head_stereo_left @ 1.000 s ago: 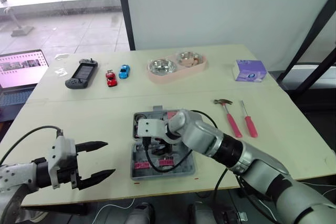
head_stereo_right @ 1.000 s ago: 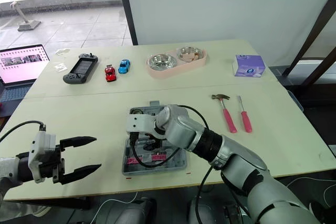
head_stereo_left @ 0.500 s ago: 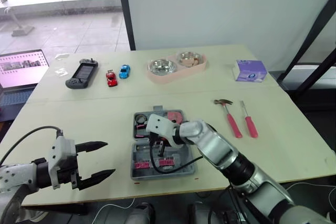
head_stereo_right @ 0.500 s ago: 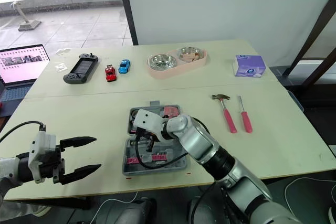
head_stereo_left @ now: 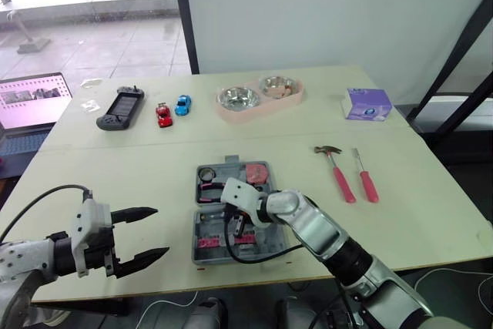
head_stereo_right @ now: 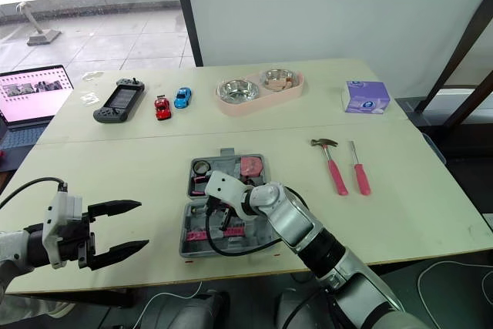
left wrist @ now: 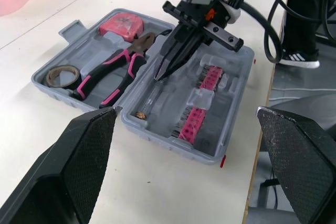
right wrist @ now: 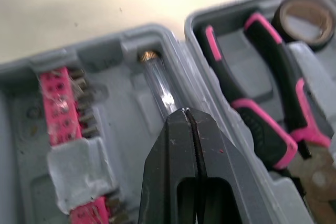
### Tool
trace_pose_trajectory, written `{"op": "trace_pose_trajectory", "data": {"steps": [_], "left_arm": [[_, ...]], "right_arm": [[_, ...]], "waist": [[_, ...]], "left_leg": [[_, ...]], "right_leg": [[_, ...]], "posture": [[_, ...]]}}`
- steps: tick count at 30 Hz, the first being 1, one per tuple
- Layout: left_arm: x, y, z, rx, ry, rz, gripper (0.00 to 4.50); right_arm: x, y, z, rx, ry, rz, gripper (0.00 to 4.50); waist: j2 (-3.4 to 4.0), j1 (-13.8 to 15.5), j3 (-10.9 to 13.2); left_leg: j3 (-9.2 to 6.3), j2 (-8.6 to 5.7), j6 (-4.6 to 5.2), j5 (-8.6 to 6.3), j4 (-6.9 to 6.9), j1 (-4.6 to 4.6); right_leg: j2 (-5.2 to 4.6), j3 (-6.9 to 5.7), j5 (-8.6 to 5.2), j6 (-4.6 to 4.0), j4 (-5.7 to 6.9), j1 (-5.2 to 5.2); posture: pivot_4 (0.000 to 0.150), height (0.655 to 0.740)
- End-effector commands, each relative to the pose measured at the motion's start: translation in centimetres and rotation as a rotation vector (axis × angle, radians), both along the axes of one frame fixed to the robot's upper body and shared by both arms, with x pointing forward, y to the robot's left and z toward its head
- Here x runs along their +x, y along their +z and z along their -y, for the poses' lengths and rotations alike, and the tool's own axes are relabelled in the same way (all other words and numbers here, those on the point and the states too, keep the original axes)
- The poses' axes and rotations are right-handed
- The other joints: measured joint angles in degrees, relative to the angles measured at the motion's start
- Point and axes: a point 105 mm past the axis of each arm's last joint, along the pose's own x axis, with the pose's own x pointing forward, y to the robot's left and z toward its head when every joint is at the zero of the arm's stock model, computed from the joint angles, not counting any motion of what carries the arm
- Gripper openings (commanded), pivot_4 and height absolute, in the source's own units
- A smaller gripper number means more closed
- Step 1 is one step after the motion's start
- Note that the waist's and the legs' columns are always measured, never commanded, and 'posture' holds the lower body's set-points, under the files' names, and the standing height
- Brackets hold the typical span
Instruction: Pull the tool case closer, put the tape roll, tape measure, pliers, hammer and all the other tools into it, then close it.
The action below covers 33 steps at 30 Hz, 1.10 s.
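The grey tool case (left wrist: 231, 124) lies open at the table's front middle. Its far half holds the tape roll (left wrist: 59, 75), the pink tape measure (left wrist: 122, 23) and the pink-handled pliers (left wrist: 113, 66). The near half holds pink bit strips (left wrist: 202, 95) and a clear tube (right wrist: 160, 87). My right gripper (left wrist: 159, 75) hangs shut and empty just above the hinge line, beside the tube. The hammer (head_stereo_left: 336, 169) and a pink-handled screwdriver (head_stereo_left: 365, 179) lie on the table to the right of the case. My left gripper (head_stereo_left: 160, 230) is open at the front left, apart from the case.
At the back of the table are a pink double bowl (head_stereo_left: 258, 96), a red toy car (head_stereo_left: 162, 115), a blue toy car (head_stereo_left: 182, 104), a game controller (head_stereo_left: 120, 108) and a purple box (head_stereo_left: 367, 103). A laptop (head_stereo_left: 27, 109) sits off the left edge.
My right gripper has shut on nothing and turned a little in place over the case, its arm sinking lower. The left arm has not moved.
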Motion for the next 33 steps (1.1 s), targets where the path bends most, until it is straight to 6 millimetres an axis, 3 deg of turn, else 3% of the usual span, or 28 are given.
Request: {"op": "trace_pose_trajectory", "data": {"steps": [1, 5, 25, 28, 33], "left_arm": [[0.0, 1.1, 0.3, -0.002, -0.014, 0.048, 4.50], [-0.1, 1.1, 0.3, -0.002, -0.012, 0.048, 4.50], [0.2, 1.4, 0.1, 0.006, -0.011, 0.057, 4.50], [0.2, 1.5, 0.1, 0.006, -0.010, 0.057, 4.50], [0.2, 1.5, 0.0, 0.007, -0.009, 0.054, 4.50]], "right_arm": [[0.3, -1.2, 0.5, -0.033, -0.036, -0.021, 0.03], [0.4, -2.9, 1.5, -0.087, -0.075, -0.056, 0.03], [-1.2, -6.2, 2.3, -0.129, -0.062, -0.097, 0.03], [-1.2, -5.4, 1.7, -0.076, -0.046, -0.076, 0.03], [-0.1, 0.8, -0.7, 0.194, -0.003, 0.079, 0.03]], "waist": [[-0.01, -0.04, 0.00], [-0.02, -0.04, -0.02], [-0.25, -0.03, -0.31], [-0.32, 0.01, -0.36], [-0.33, 0.03, -0.33]], "left_leg": [[0.00, 0.00, 0.00, 0.00, 0.00, 0.02], [0.00, 0.00, 0.00, 0.00, 0.00, 0.12], [0.01, 0.04, -0.01, -0.01, -0.30, 0.86], [0.01, 0.04, -0.01, -0.01, -0.31, 0.90], [0.02, 0.04, -0.01, -0.01, -0.34, 0.87]], "right_leg": [[0.00, 0.00, 0.00, 0.00, 0.00, 0.01], [0.00, 0.00, 0.00, -0.01, 0.00, 0.12], [0.01, 0.03, -0.14, -0.20, -0.09, 0.72], [0.00, 0.03, -0.17, -0.22, -0.10, 0.76], [-0.01, 0.03, -0.19, -0.21, -0.11, 0.73]], "posture": [[0.150, 0.7233], [0.150, 0.7233], [0.150, 0.7233], [0.150, 0.7233], [0.150, 0.7233]]}}
